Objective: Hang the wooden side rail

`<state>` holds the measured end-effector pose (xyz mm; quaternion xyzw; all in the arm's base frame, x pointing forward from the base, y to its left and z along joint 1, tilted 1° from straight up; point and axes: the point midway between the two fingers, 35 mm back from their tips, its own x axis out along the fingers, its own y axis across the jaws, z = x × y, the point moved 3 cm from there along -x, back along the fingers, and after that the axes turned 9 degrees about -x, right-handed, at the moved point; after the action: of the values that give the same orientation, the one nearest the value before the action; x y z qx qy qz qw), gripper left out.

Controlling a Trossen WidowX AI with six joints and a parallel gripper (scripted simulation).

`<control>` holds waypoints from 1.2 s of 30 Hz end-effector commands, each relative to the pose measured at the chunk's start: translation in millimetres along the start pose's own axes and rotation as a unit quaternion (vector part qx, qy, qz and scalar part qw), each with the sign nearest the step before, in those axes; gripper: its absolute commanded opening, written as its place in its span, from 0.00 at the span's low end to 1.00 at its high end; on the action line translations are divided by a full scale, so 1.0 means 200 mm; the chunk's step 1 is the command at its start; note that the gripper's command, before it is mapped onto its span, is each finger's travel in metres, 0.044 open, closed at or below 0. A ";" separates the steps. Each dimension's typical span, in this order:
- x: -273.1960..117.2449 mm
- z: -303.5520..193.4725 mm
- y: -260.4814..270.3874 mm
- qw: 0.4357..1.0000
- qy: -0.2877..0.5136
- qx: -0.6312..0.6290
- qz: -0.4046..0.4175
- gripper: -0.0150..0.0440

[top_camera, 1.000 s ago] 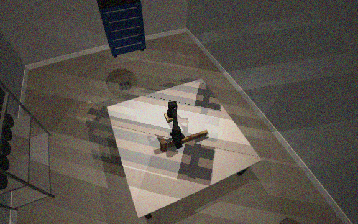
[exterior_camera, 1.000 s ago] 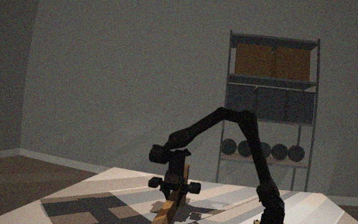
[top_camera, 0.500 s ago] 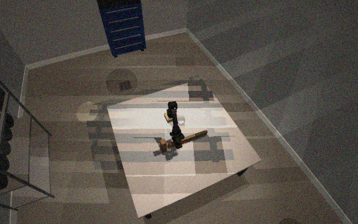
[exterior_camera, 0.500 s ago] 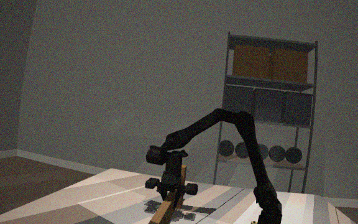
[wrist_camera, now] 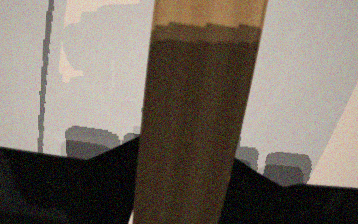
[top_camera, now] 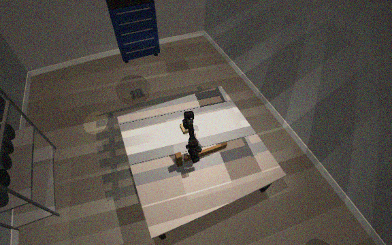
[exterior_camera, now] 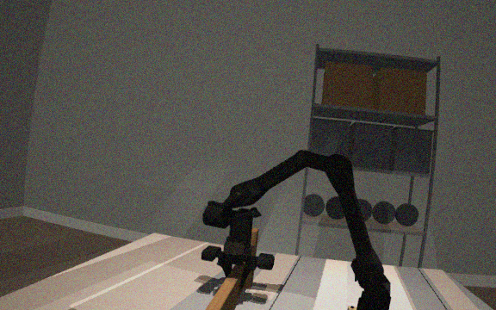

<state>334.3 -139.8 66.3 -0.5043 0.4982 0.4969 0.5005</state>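
Note:
The wooden side rail [top_camera: 214, 148] [exterior_camera: 226, 293] [wrist_camera: 195, 100] runs from beside the post out to the right in the top view. My gripper [top_camera: 193, 158] [exterior_camera: 236, 272] [wrist_camera: 176, 146] points down and is shut on the rail near its post end, one finger on each side. The headboard post [top_camera: 178, 158] [exterior_camera: 255, 238] stands upright just past that end, very close to it. The steel hooks, the slot and the pins are too small or hidden, so I cannot tell whether the hooks sit on the pins. Whether the far end touches the table is unclear.
The pale striped table [top_camera: 182, 211] [exterior_camera: 114, 280] carries the arm's base [top_camera: 188, 117] [exterior_camera: 374, 297], with a small yellowish block [top_camera: 184, 128] beside it. Beyond the table stand a blue drawer cabinet [top_camera: 138, 30] and a metal shelf rack [exterior_camera: 373, 112].

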 end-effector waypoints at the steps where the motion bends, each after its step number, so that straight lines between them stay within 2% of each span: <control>1: -0.01 -0.01 -0.01 1.000 0.003 -0.001 -0.004 0.25; 36: -0.01 -0.02 0.00 1.000 0.003 -0.001 -0.004 0.25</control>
<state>332.8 -142.9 65.4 -0.5039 0.4978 0.4964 0.5019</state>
